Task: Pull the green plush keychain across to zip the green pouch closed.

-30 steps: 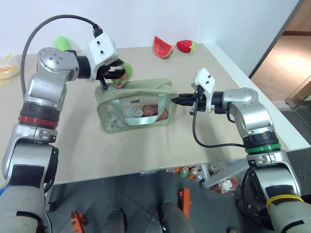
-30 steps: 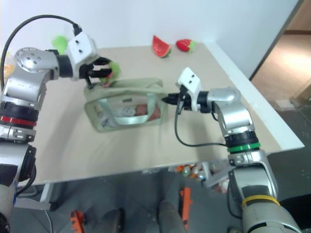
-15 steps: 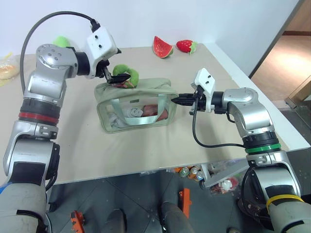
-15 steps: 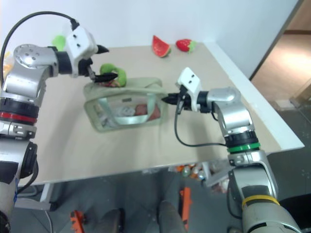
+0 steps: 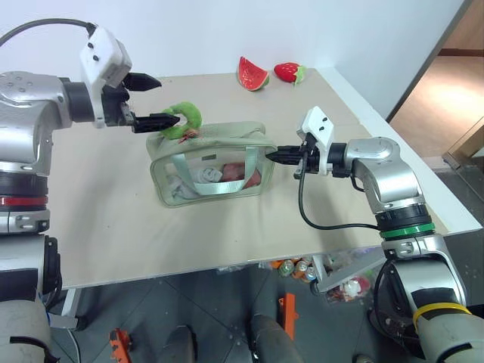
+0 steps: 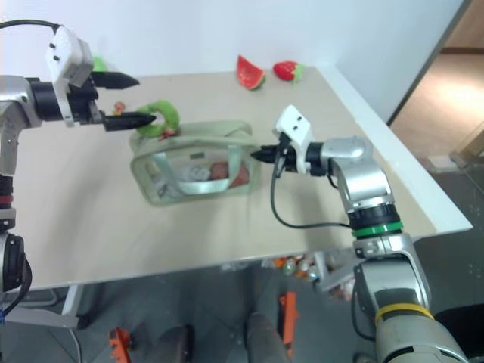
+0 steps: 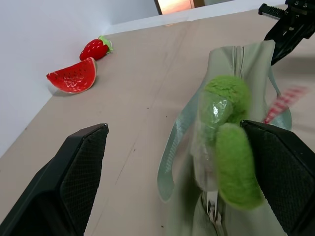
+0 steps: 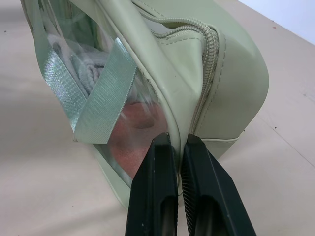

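The green pouch (image 5: 209, 163) stands on the beige table (image 5: 249, 227), clear window side and green strap handle (image 5: 217, 170) facing the camera. Contents behind the window are hard to make out: pale fabric and something reddish, nothing more can be told. No writing or label can be read anywhere.

Right gripper (image 5: 274, 155) sits at the pouch's right end. In the right wrist view its fingers (image 8: 157, 196) are pressed together, pinching the seam edge at that end, just below where the zipper (image 8: 209, 59) curves down. The zipper there looks open.

The green plush keychain (image 5: 184, 118) rests at the pouch's left top end, by the zipper. In the left wrist view a pink-red checked bit (image 7: 280, 102) shows beside it; the cord and the zipper pull are blurred and mostly hidden behind the plush.

Left gripper (image 5: 147, 100) is just left of the keychain, fingers spread wide. The lower fingertip (image 5: 168, 119) lies against or just short of the plush; contact cannot be told. The plush is not clamped.

Farther back near the wall: a watermelon slice (image 5: 253, 73) and a strawberry (image 5: 290, 72), well apart from the pouch.
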{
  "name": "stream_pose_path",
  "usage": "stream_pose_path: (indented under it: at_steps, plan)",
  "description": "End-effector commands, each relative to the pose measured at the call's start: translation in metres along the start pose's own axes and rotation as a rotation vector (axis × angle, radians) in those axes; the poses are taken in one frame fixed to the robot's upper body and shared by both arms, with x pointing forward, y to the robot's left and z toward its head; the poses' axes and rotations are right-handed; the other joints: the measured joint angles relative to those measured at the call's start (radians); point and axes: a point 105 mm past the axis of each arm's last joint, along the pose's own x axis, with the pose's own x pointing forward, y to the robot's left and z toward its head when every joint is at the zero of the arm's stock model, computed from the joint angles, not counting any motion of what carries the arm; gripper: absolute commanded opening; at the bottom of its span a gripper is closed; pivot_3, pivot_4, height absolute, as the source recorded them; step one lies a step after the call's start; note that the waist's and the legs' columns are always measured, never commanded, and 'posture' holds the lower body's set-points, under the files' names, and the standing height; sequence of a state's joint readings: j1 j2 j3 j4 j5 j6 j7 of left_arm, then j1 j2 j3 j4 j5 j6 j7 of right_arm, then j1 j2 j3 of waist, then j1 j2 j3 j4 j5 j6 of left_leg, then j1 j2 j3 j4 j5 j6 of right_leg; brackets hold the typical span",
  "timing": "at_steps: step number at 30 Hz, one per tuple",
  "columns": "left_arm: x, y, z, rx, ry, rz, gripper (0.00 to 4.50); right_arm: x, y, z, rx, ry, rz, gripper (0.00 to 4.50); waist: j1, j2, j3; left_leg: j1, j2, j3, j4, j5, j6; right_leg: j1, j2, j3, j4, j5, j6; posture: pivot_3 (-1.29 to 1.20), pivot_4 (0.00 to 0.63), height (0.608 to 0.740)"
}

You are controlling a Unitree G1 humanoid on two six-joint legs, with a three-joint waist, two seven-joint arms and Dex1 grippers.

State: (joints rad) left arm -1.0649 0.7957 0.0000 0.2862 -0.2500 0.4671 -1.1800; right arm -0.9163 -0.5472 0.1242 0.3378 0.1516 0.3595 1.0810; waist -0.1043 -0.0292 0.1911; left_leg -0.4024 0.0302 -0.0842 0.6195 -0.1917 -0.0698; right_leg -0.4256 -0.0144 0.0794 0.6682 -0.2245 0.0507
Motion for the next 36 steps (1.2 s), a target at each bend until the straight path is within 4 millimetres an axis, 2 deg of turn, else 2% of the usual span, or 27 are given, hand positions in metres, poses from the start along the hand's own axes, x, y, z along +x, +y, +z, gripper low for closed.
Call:
stream_pose_path:
  at_steps: [1,11,14,16,22,27,32,36]
  plan:
    - [0.005,0.012,0.021,0.029,-0.048,0.057,4.44,0.002,0.002,0.015,-0.038,-0.042,0.010,0.00,0.001,0.000,0.000,0.000,0.000,0.000,0.000,0.000,0.000,0.000,0.000,0.000,0.000,0.000,0.000,0.00,0.150,0.740]
    - [0.014,0.024,0.029,0.031,-0.068,0.092,4.44,-0.004,0.003,0.011,-0.024,-0.032,-0.009,0.00,0.000,0.000,0.000,0.000,0.000,0.000,-0.001,-0.001,0.001,0.000,0.001,0.000,0.000,0.000,0.000,0.00,0.150,0.740]
    - [0.004,0.020,0.040,0.011,-0.117,0.055,4.44,-0.004,0.004,0.010,-0.020,-0.032,-0.011,0.00,0.000,0.000,0.000,-0.001,0.000,0.000,-0.001,-0.001,0.001,0.000,0.000,0.001,0.000,0.000,0.000,0.00,0.150,0.740]
    - [-0.008,0.011,0.041,0.005,-0.133,-0.002,4.44,-0.003,0.005,0.010,-0.018,-0.033,-0.008,0.00,-0.002,0.000,0.000,0.000,0.000,0.000,-0.001,-0.001,0.001,-0.001,0.001,0.001,0.000,0.000,0.000,0.00,0.150,0.740]
    - [-0.043,-0.006,0.012,-0.095,-0.062,-0.052,4.44,-0.001,0.007,0.009,-0.011,-0.037,-0.002,0.00,-0.005,0.001,0.000,0.001,0.001,0.000,-0.002,-0.001,0.002,-0.001,0.001,0.001,0.001,-0.001,-0.001,0.00,0.150,0.740]
    - [-0.065,-0.003,-0.005,-0.222,-0.066,0.028,4.44,0.002,0.007,0.010,-0.011,-0.039,0.004,0.00,-0.003,-0.001,0.001,0.000,0.001,0.001,0.001,-0.001,0.002,0.000,0.001,0.002,0.000,-0.001,0.000,0.00,0.150,0.740]
    - [-0.070,-0.008,-0.035,-0.316,-0.016,0.072,4.44,0.003,0.007,0.011,-0.013,-0.042,0.009,0.00,-0.003,-0.001,0.001,0.002,0.001,0.001,0.000,-0.001,0.002,0.000,0.002,0.002,0.001,-0.001,-0.001,0.00,0.150,0.740]
    - [-0.065,-0.021,-0.053,-0.374,0.017,0.054,4.44,0.003,0.008,0.012,-0.014,-0.046,0.009,0.00,-0.003,-0.001,0.001,0.001,0.001,0.001,0.000,-0.001,0.002,0.000,0.002,0.002,0.001,-0.001,-0.001,0.00,0.150,0.740]
